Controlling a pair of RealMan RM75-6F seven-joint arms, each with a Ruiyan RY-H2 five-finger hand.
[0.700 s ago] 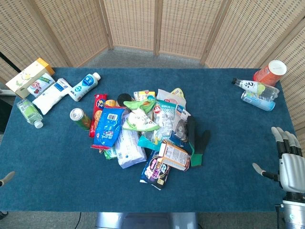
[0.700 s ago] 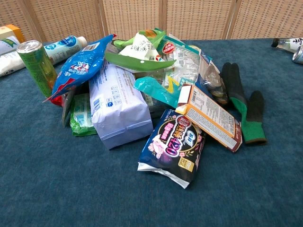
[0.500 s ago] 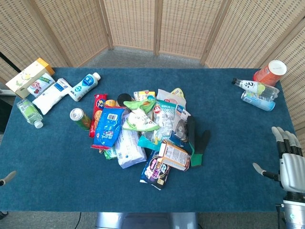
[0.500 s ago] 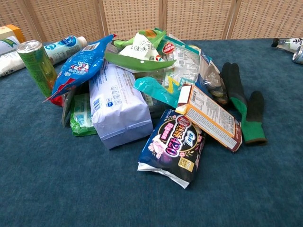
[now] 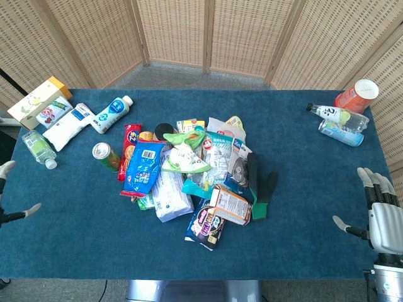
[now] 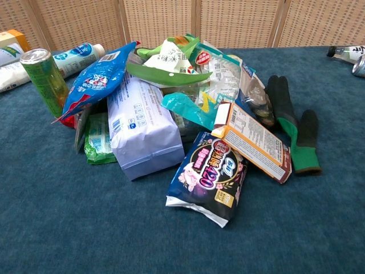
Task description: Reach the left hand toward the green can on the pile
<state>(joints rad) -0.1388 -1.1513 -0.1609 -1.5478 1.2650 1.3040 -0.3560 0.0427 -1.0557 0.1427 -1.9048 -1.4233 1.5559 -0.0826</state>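
Slim green metal can (image 5: 106, 156) stands upright at the left edge of the pile, silver pull-tab top, label print too small to read. Chest view: its base is touching or just beside the crinkled blue foil snack bag (image 6: 98, 80), barcode visible on the bag in head view.

Pile, mid-surface of the dark blue carpeted table (image 5: 75, 239): pale lavender soft plastic pack (image 6: 141, 128) under the blue bag; dark glossy pouch printed "420" (image 6: 207, 176) at the front; flat orange-edged cardboard box (image 6: 251, 140) leaning beside it; black and green knit gloves (image 6: 292, 127) on the pile's right side.

Far left corner: white plastic bottle with blue label (image 5: 112, 114), white pouches, yellow and white carton (image 5: 37, 102); clear green-tinted bottle (image 5: 39, 148) lying near the left edge. Far right corner: orange paper cup (image 5: 357, 95), a clear bottle and a blue can lying beside it.

Left hand (image 5: 7, 198): only fingertips show at the left edge, spread, holding nothing, well apart from the can. Right hand (image 5: 379, 211): near the right edge, fingers extended and apart, holding nothing.
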